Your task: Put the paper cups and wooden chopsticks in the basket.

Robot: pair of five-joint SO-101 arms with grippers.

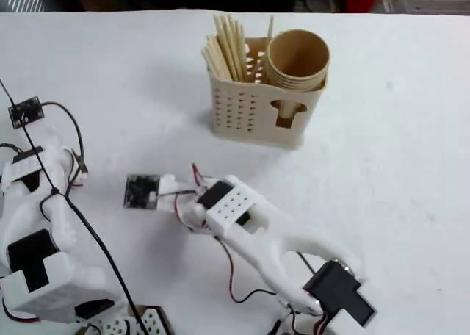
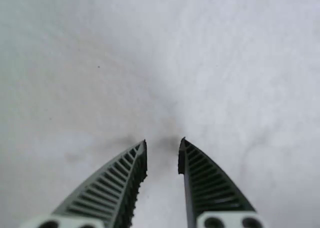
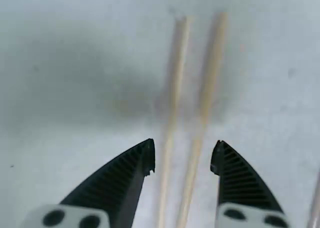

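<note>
Two loose wooden chopsticks lie flat on the desk, directly below the right pincer. Both sit inside the gap between its fingers. The sticks are near-parallel, a small gap between them, not touching where I can see.

Long axis runs straight ahead from the pincer, so crosswise to the closing direction. Good alignment for a pinch; I'd guess no wrist roll is needed.

Right pincer: fingers wide apart, nothing gripped, tips straddling the pair. One stick is just inside one finger, the other is closer to mid-gap. Can't tell if the tips are on the desk or above it.

Risk as I read it: closing squeezes the two sticks together and one may roll or slip out, so go low before closing.

Left pincer: fingers only slightly apart, holding nothing, over bare desk. So the right arm is the one on the job; the left arm sits folded off to its side.

The basket is well apart from the right arm, farther out across the desk. It has upright chopsticks in one compartment and stacked paper cups in the other. This pair doesn't look like the last thing to go in.
</note>
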